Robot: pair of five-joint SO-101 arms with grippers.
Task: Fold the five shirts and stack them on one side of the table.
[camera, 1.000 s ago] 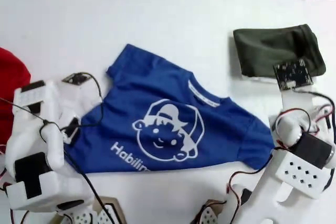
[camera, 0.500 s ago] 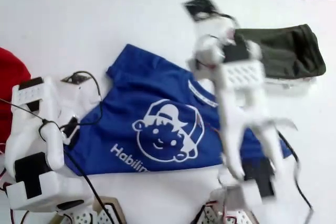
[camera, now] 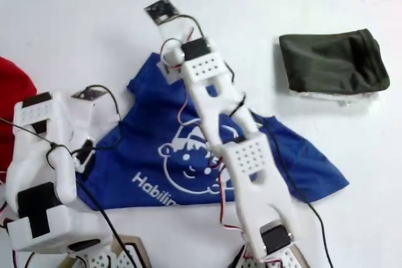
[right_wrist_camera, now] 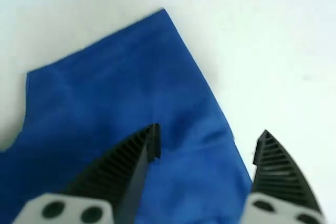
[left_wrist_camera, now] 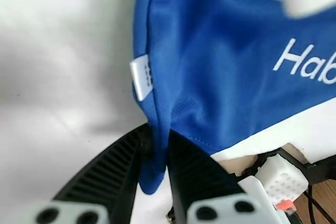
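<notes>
Blue shirt (camera: pixel 144 155) pinched tight at its hem in left hand (left_wrist_camera: pixel 156 136), right hand (right_wrist_camera: pixel 210 135) gaping empty above a sleeve (right_wrist_camera: pixel 115 77); may bunch cloth if tugged unevenly.

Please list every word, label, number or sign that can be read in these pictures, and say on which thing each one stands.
On the blue shirt, white lettering under the cartoon face: one word that runs off at the shirt's lower edge, so it cannot be read whole.
On the same shirt's seam, a small white tag: marks too small to read.
On the folded green shirt and the red shirt: no print seen.
</notes>
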